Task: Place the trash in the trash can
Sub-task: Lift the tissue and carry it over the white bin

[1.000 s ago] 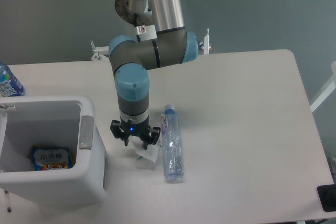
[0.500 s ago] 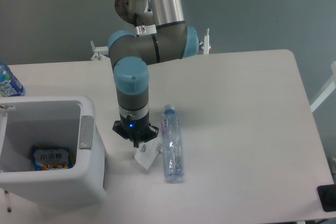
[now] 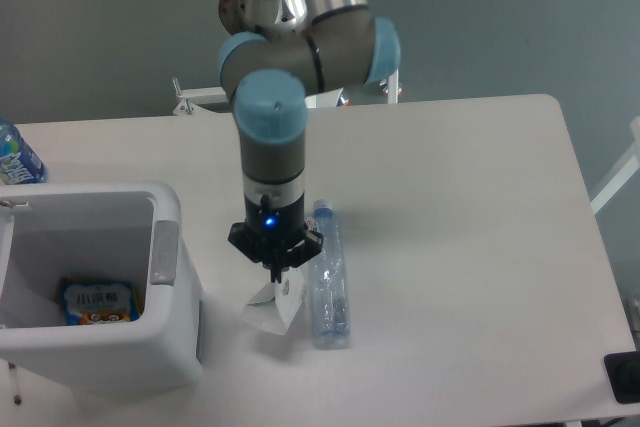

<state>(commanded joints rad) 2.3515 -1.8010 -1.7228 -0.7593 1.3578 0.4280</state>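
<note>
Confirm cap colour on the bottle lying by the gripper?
Pale blue cap, seen in the fixed camera.

The carton [image 3: 272, 304] hangs under the hand [image 3: 277, 274], between the trash can [image 3: 170, 297] on the left and the bottle [image 3: 328, 277] on the right.

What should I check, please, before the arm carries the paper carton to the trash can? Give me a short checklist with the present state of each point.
1. Gripper shut on the carton: ok, the carton hangs from it.
2. Carton off the table: cannot tell; its lower corner may still touch.
3. Clear bottle free of the carton: cannot tell, they are very close.
4. Trash can open, with room: ok, only a snack packet lies inside.
5. Path to the can: ok, nothing stands between.
</note>
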